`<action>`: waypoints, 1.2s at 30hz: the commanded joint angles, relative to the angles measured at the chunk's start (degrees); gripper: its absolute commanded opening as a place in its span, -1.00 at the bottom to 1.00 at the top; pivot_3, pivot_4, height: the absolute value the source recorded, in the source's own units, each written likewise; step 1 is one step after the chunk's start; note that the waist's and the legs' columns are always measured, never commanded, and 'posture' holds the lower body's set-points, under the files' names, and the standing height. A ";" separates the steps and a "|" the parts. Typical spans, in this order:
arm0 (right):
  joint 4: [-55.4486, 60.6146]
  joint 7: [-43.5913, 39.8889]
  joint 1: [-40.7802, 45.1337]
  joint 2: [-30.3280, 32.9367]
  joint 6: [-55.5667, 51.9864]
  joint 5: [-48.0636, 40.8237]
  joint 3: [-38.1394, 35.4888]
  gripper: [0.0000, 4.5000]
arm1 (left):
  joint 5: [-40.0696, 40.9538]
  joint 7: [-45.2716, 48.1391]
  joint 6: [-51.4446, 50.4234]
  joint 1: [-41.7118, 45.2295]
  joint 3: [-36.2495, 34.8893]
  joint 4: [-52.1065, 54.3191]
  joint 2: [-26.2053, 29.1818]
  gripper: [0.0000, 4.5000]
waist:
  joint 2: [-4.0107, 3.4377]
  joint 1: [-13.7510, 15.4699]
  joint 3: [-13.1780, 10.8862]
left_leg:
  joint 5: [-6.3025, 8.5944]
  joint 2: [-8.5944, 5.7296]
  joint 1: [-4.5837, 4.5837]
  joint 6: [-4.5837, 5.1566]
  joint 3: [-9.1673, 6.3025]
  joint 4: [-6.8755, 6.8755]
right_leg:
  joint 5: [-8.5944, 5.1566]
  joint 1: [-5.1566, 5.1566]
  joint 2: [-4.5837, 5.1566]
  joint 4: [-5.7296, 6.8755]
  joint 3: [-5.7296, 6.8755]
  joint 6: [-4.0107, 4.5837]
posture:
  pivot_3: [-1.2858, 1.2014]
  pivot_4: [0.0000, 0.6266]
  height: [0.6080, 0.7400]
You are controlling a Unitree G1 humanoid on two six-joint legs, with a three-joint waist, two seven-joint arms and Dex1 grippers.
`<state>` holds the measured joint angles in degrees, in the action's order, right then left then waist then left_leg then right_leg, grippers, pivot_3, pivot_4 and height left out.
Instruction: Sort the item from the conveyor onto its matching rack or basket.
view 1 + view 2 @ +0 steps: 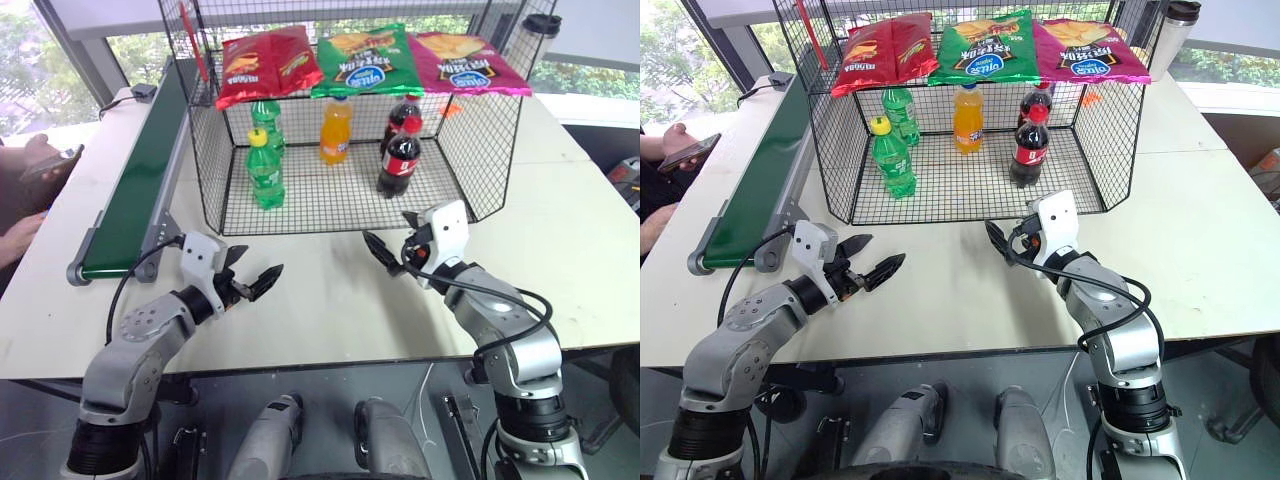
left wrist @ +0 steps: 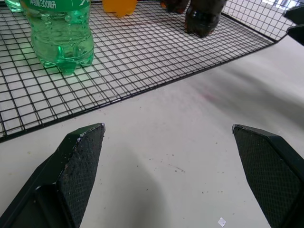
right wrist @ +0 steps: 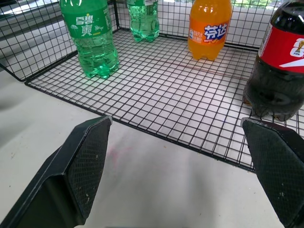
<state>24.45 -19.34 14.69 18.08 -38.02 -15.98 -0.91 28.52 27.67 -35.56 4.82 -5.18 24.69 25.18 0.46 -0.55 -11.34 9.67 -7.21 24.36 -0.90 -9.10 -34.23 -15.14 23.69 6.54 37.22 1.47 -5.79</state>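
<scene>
The item is out of view. The conveyor (image 1: 140, 175), a dark green belt in a grey frame, runs along the table's left side with nothing on the stretch I see. The black wire-mesh basket (image 1: 480, 140) stands at the back centre, open toward me. My left gripper (image 1: 258, 268) hovers open over the white table in front of the basket's left corner, nothing between its fingers (image 2: 80, 156). My right gripper (image 1: 388, 232) hangs open just before the basket's front edge, near the cola bottles, its fingers (image 3: 88, 152) empty.
Inside the basket stand two green bottles (image 1: 265, 170), an orange-capped orange bottle (image 1: 336, 130) and two cola bottles (image 1: 400, 160). Three snack bags (image 1: 365, 58) lie on its top. A person's hands with a phone (image 1: 50, 165) rest at the left. A tumbler (image 1: 1175, 35) stands back right.
</scene>
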 commanded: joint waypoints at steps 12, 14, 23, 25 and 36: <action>2.78 -0.22 0.99 0.15 -0.25 -0.92 -0.23 0.99 | 1.17 -0.15 -1.29 0.78 0.06 3.08 -0.01 1.00 | 0.00 0.01 0.00 | 0.00 0.00 0.00 0.00 0.00 0.01 | 0.00 0.00 0.00 0.00 0.00 0.00 | 0.03 -0.52 0.98; 2.73 -0.45 0.88 0.26 -0.32 -1.03 -0.21 0.99 | 1.04 -0.30 -1.27 0.88 0.21 3.01 -0.09 1.00 | 0.00 0.01 0.00 | 0.00 0.00 0.00 0.00 0.00 0.01 | 0.00 0.00 0.00 -0.01 0.00 0.00 | 0.03 -0.52 0.98; 3.04 -0.65 0.58 0.33 -0.75 -1.70 -0.19 0.99 | 1.35 -0.33 -1.45 0.87 0.17 3.08 -0.21 1.00 | 0.00 0.00 0.00 | 0.00 0.00 0.01 0.00 0.00 0.01 | -0.01 0.00 0.00 -0.01 0.00 0.02 | 0.03 -0.52 0.98; 3.18 -0.83 0.53 0.34 -1.21 -2.15 -0.22 0.99 | 1.77 -0.20 -1.48 0.87 -0.11 3.16 -0.26 1.00 | 0.00 0.00 0.00 | 0.00 0.00 0.01 0.00 0.00 0.01 | -0.01 0.00 0.00 -0.01 0.00 0.02 | 0.03 -0.52 0.98; 3.88 -0.97 0.41 0.48 -2.19 -3.23 -0.36 0.99 | 0.72 -0.35 0.18 0.90 0.01 3.50 -0.30 1.00 | 0.00 0.01 0.00 | 0.00 0.00 0.01 0.00 0.00 0.01 | -0.01 0.01 0.00 -0.02 0.00 0.02 | 0.03 -0.52 0.98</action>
<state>25.08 -20.11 14.68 18.24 -40.68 -18.36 -0.89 29.37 27.35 -36.86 5.12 -4.84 25.91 24.77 0.46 -0.54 -11.34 9.68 -7.20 24.37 -0.91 -9.10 -34.22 -15.15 23.69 6.54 37.20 1.47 -5.77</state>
